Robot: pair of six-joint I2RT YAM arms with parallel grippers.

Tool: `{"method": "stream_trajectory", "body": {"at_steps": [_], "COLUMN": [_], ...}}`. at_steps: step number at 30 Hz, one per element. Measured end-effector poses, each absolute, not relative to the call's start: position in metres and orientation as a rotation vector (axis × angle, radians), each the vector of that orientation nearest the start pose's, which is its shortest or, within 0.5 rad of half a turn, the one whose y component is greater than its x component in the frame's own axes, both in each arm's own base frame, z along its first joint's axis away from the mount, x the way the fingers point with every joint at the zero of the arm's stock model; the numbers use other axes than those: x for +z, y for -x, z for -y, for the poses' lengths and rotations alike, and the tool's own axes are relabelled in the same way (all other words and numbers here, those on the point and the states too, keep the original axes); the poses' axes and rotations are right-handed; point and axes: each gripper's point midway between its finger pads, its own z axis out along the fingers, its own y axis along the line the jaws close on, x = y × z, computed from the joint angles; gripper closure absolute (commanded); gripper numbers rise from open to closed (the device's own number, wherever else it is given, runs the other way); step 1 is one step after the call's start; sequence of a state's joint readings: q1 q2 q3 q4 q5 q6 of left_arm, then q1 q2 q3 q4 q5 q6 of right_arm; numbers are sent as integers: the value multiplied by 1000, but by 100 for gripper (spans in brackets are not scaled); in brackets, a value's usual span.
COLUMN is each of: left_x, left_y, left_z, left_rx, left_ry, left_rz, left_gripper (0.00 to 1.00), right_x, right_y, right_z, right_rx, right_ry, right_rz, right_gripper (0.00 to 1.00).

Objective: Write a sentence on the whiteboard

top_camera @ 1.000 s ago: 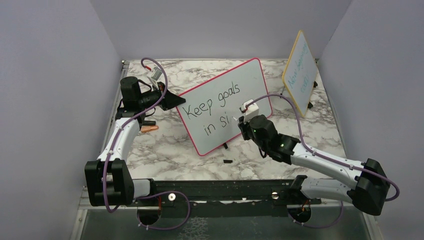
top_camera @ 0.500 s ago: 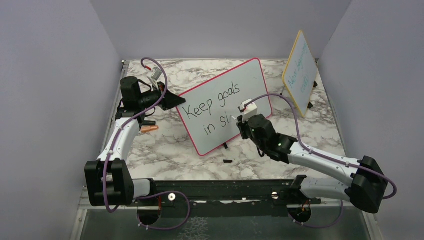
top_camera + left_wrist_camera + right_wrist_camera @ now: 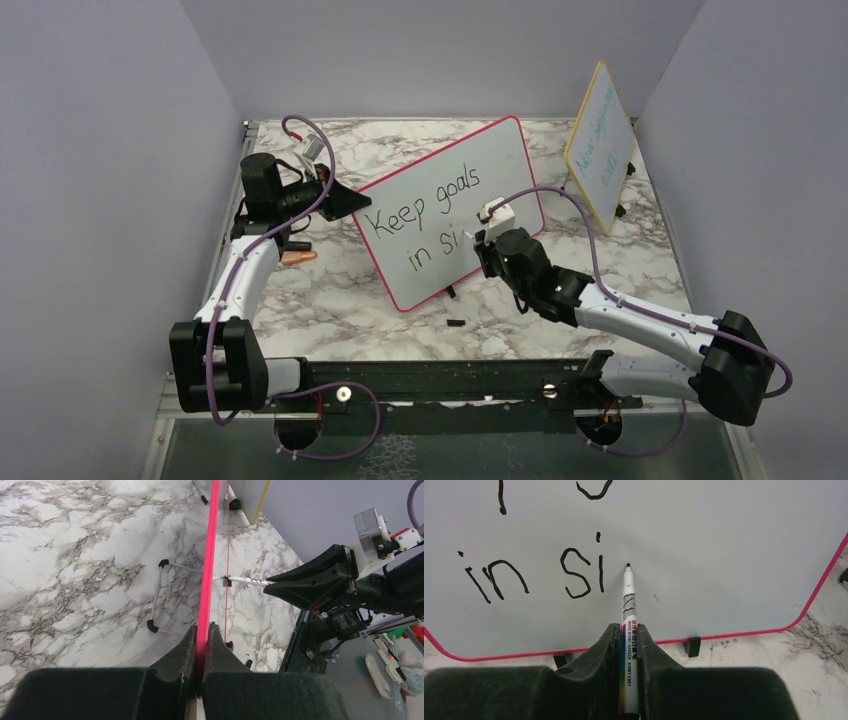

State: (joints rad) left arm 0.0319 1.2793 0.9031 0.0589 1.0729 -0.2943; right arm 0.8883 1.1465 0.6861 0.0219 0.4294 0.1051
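Observation:
The whiteboard (image 3: 500,160), pink-red framed, stands tilted in the middle of the table. Black marker writing on it, the sentence (image 3: 425,215), reads "Keep goals" above "in si" (image 3: 574,572). My left gripper (image 3: 345,200) is shut on the board's left edge; the left wrist view shows the pink frame (image 3: 209,555) pinched between its jaws (image 3: 202,630). My right gripper (image 3: 629,630) is shut on a white marker (image 3: 629,615). Its black tip sits just right of the "i", at or very near the surface. The marker (image 3: 247,581) also shows edge-on against the board's face.
A smaller yellow-framed board (image 3: 600,145) with teal writing stands at the back right. An orange object (image 3: 298,257) lies by the left arm, and a small black piece (image 3: 455,323) lies in front of the whiteboard. A wire stand (image 3: 157,595) props the board from behind.
The right arm has shifted slightly left and toward the board. The writing still ends at "si". The left arm has not moved.

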Motion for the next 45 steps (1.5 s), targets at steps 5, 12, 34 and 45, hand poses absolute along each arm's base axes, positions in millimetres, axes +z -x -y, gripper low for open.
{"method": "stream_trajectory", "body": {"at_steps": [5,12,34,45], "left_x": [248,248,248,248], "left_y": [-326,-326,-326,-326], "left_z": [150,150,150,150], "left_rx": [-1180,-1181,-1180,-1180], "left_ry": [-453,-453,-452,-452], "left_rz": [-1822,-1823,-1823,-1823], "left_gripper": [100,100,100,100], "right_x": [164,168,162,153], "right_y": [-277,-278,-270,-264], "right_z": [-231,-235,-243,-240], "right_rx": [223,242,298,290], "right_ry": [490,487,569,598], "right_rz": [-1901,-1886,-1903,-1938], "right_gripper": [100,100,99,100]}}
